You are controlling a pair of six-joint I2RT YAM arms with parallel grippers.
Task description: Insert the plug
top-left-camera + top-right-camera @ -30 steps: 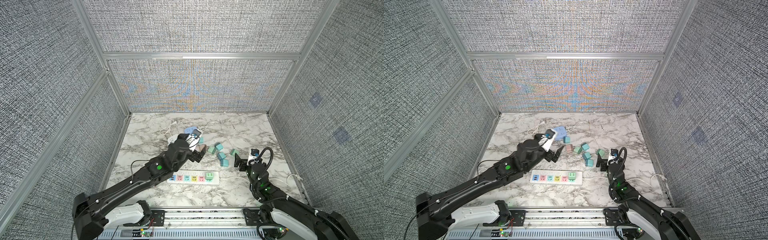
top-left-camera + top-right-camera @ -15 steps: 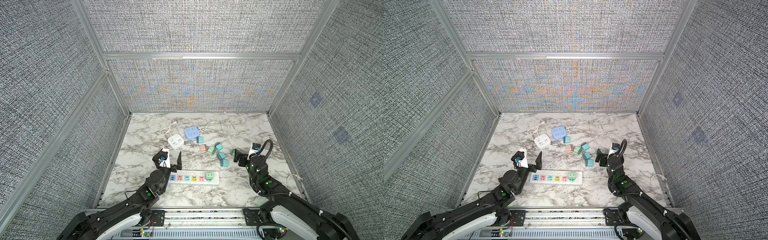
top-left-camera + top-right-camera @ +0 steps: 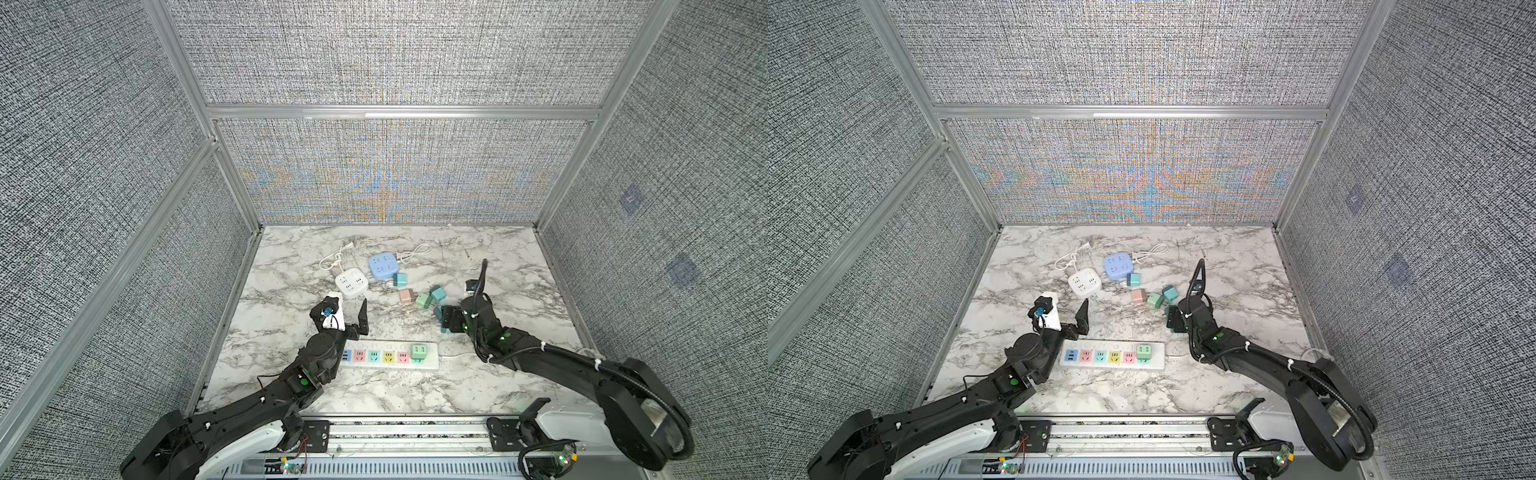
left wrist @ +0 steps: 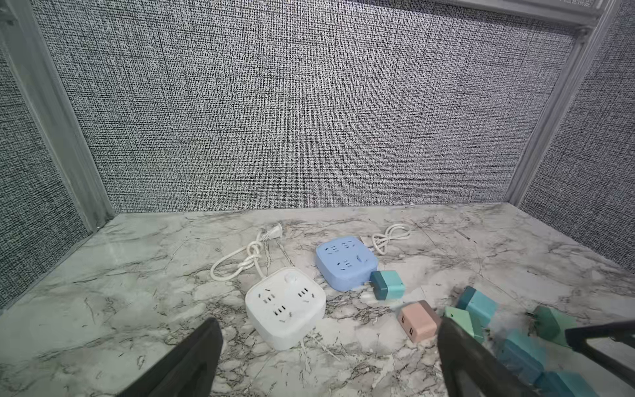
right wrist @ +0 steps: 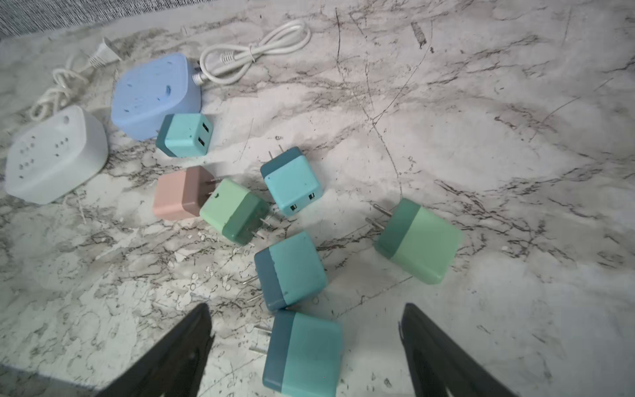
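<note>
The step in hand looks like picking up a plug. In the right wrist view the right pincer (image 5: 305,309) hangs low over the worktop (image 5: 515,172). It is released, with its jaws apart on either side of a teal plug (image 5: 302,354) at the lower centre of the frame and touching neither side. That plug lies flat, and its 2 prongs (image 5: 261,330) point toward the left of the frame, straight at 1 jaw. A neighbour (image 5: 290,271), also teal, sits just above it in the frame, very close.

Closing as things stand would, I judge, press a jaw onto the prongs and give a crooked hold. It would be better to turn the wrist so the jaws meet the 2 flat sides. The pincer should then sink further, centre on the body and stay clear of the neighbour before it clenches.

The strip (image 3: 390,356) lies at the lower centre of the worktop in both top views. It has 1 green plug (image 3: 417,352) seated at its right end, and the coloured sockets left of that are free. The left pincer (image 4: 328,321) is released and empty, just above the strip's left end in a top view. It could steady the strip during the push.
</note>
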